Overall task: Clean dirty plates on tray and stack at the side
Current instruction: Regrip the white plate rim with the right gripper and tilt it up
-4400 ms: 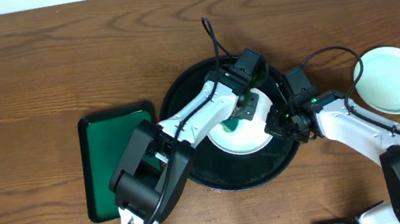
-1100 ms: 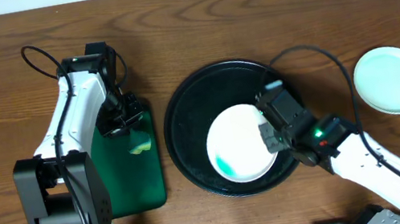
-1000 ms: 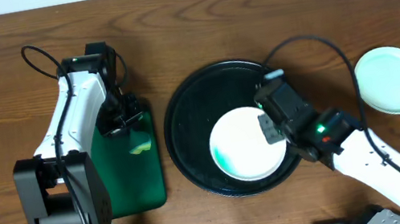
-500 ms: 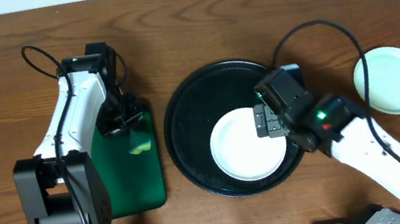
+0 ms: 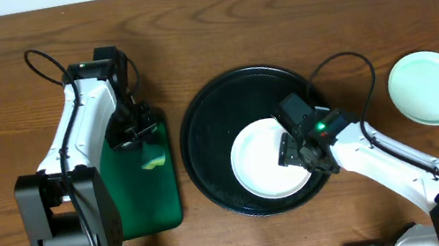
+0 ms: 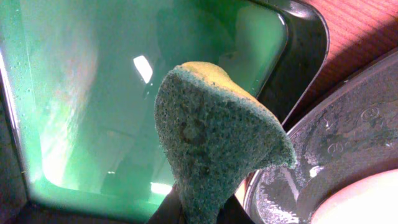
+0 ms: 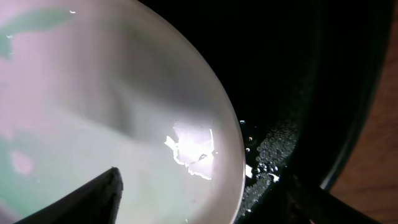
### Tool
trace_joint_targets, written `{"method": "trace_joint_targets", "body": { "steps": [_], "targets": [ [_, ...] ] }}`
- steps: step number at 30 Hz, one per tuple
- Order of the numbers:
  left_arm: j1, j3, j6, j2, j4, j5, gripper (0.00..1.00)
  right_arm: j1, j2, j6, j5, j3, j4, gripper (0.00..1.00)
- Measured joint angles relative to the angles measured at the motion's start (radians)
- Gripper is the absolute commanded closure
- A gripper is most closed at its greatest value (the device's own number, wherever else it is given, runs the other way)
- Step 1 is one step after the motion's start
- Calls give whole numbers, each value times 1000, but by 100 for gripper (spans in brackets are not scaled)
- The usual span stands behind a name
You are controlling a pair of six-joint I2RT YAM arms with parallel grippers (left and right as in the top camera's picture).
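White plate lies flat in the black tray, off-centre toward the tray's 5 o'clock, its rim near the tray wall there. R gripper sits at the plate's 3 o'clock edge. In the R wrist view the jaws are spread wide: one finger over the plate's face, the other out over the wet tray floor, w/ the plate rim between them. So it's released, nothing held yet. A faint greenish streak shows at the far side of the plate in that view. Overhead it reads as clean white, so whether wiping is complete can't be told.

Key relation: plate centre lies at abt 9 o'clock from the R gripper. A round plate has no long axis, but the rim at the grip spot runs roughly 12–6, across the jaw gap. The R arm is far nearer. Mint plate rests on the table at abt 2 o'clock from the gripper, well apart from the tray. It's prob. the stacking spot.

L gripper is clenched on the sponge, above the green tray, which sits just beside the black tray at its 9 o'clock.

Likely next: pinch the rim, lift, carry toward 2–3 o'clock. Risk: a thin wet rim may slip.
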State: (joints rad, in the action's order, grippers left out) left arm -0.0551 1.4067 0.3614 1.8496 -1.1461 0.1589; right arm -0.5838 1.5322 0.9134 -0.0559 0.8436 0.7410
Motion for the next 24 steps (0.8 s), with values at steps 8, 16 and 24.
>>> {"method": "trace_joint_targets", "body": {
  "steps": [8,16,24],
  "targets": [
    [0,0,-4,0,0,0,93,0,-1,20,33,-113,-183,28],
    [0,0,-4,0,0,0,93,0,-23,26,11,-173,-320,99],
    [0,0,-4,0,-5,0,93,0,-21,-6,13,-182,-379,99]
  ]
}}
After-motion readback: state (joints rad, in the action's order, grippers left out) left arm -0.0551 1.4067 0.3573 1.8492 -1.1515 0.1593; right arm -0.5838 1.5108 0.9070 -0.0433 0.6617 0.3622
